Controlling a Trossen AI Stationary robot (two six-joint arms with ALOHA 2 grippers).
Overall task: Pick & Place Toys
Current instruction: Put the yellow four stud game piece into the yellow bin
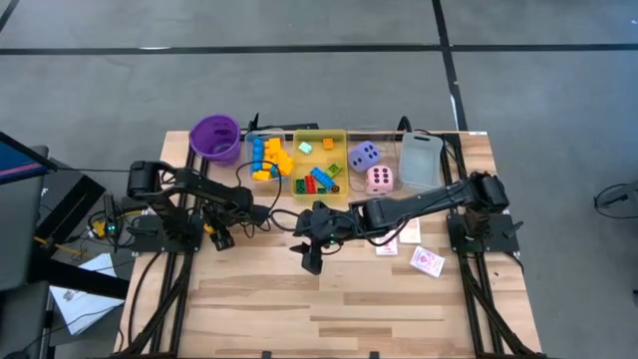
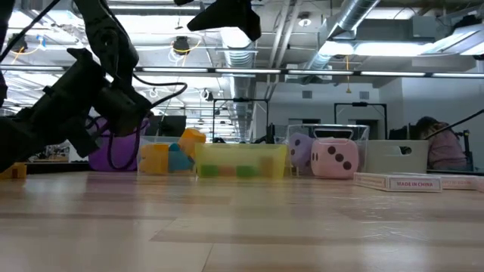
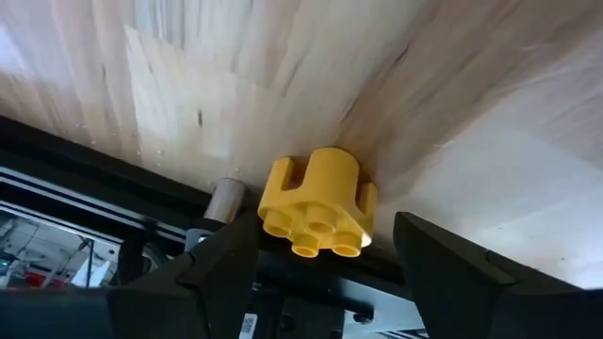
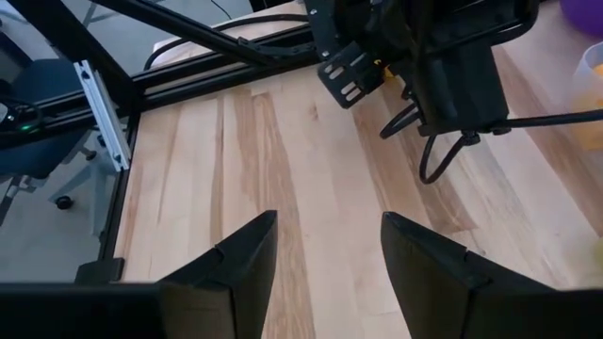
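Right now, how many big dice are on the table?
2. The purple die sits between the yellow tray and the grey tray; the pink die lies just in front of it, nearer the table's middle. None seems hidden.

Small blocks in the yellow tray (image 1: pixel 339 138) can be told apart. A seated person (image 2: pixel 442 147) is half hidden behind the grey tray (image 2: pixel 397 156). The purple cup (image 2: pixel 113 155) sits partly behind the left arm.
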